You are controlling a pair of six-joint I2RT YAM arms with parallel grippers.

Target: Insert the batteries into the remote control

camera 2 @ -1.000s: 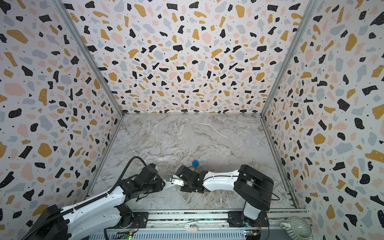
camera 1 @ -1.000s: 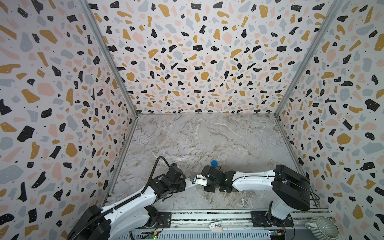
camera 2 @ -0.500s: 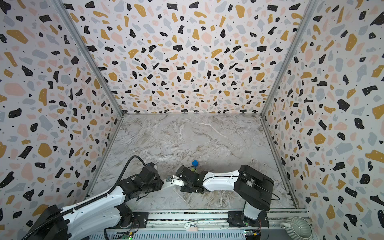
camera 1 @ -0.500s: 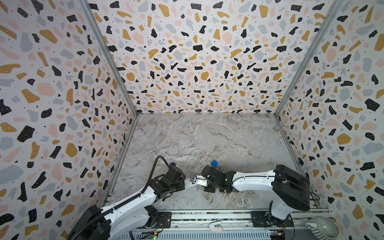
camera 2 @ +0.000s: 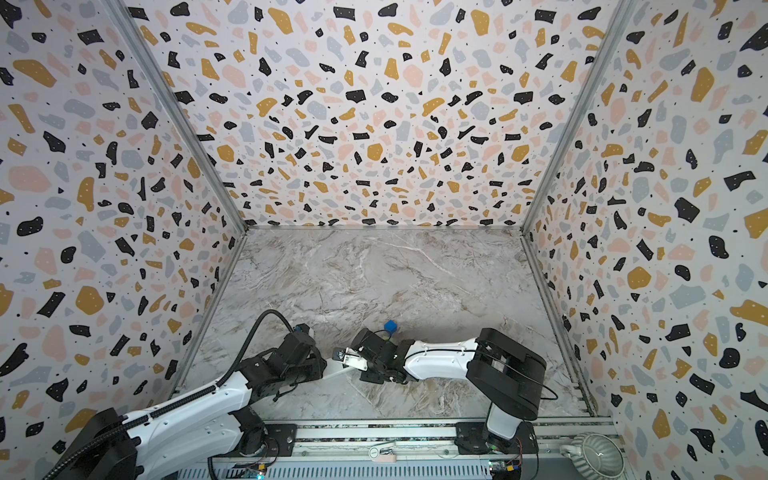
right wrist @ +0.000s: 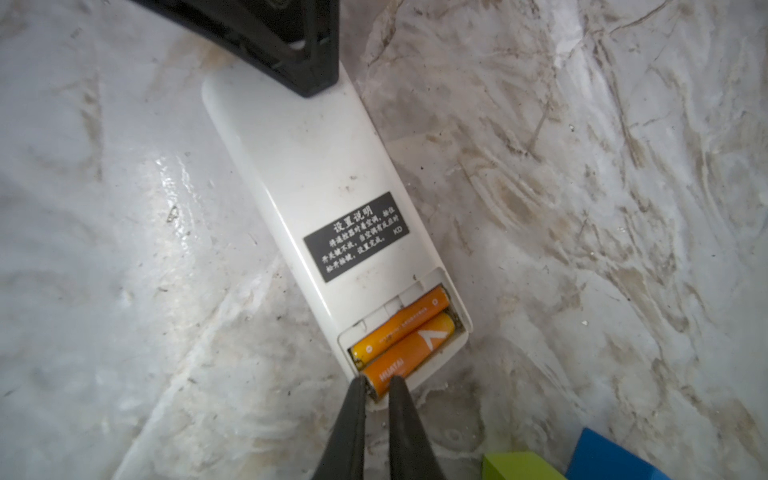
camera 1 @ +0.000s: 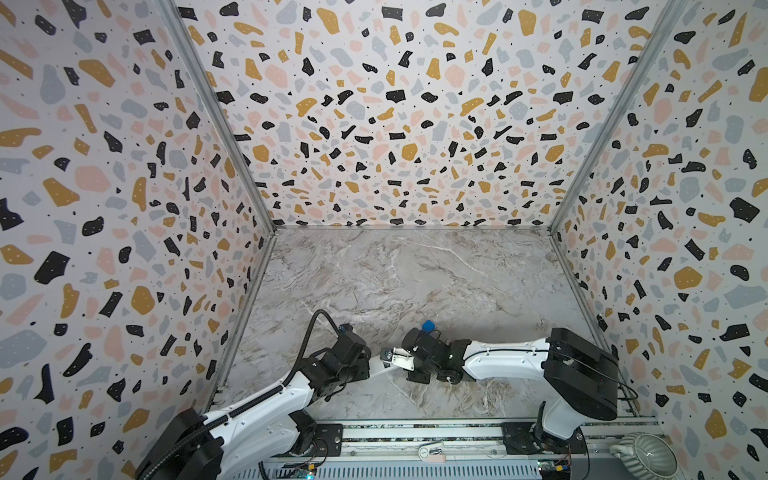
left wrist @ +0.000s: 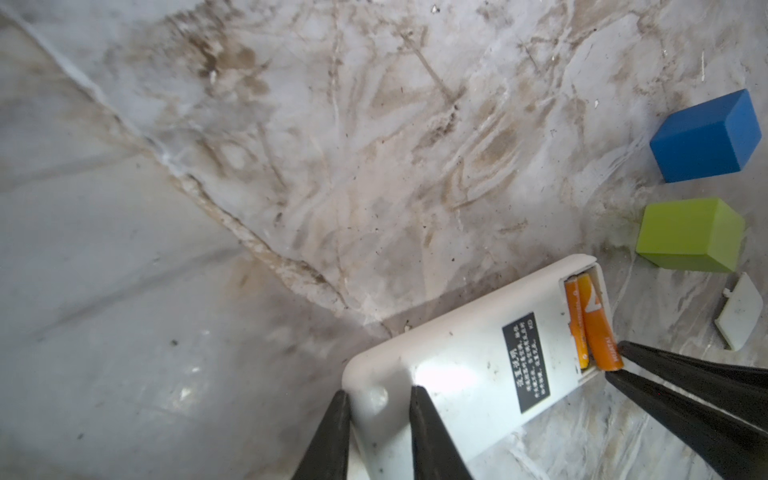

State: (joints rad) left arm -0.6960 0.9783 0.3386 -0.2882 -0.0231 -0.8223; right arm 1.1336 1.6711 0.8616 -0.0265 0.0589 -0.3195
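— Where's the remote (right wrist: 316, 174)?
— Six o'clock on the table (camera 1: 415, 282), back up. My left gripper (left wrist: 379, 390) pinches its plain end; my right gripper (right wrist: 378, 380) pinches the outer battery (right wrist: 409, 347), lying in the remote beside the second battery (right wrist: 399, 324).

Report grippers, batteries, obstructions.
Left gripper clamped on remote control. Right gripper pinching outer battery, held end not seated; inner battery in. Loose cover, green cube, blue cube aside.

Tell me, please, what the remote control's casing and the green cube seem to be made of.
The remote control: likely white plastic, smooth and slightly glossy, with moulded rounded edges and a soft sheen. The green cube: matte, evenly coloured, crisp edges; painted wood or plastic, cannot tell which.
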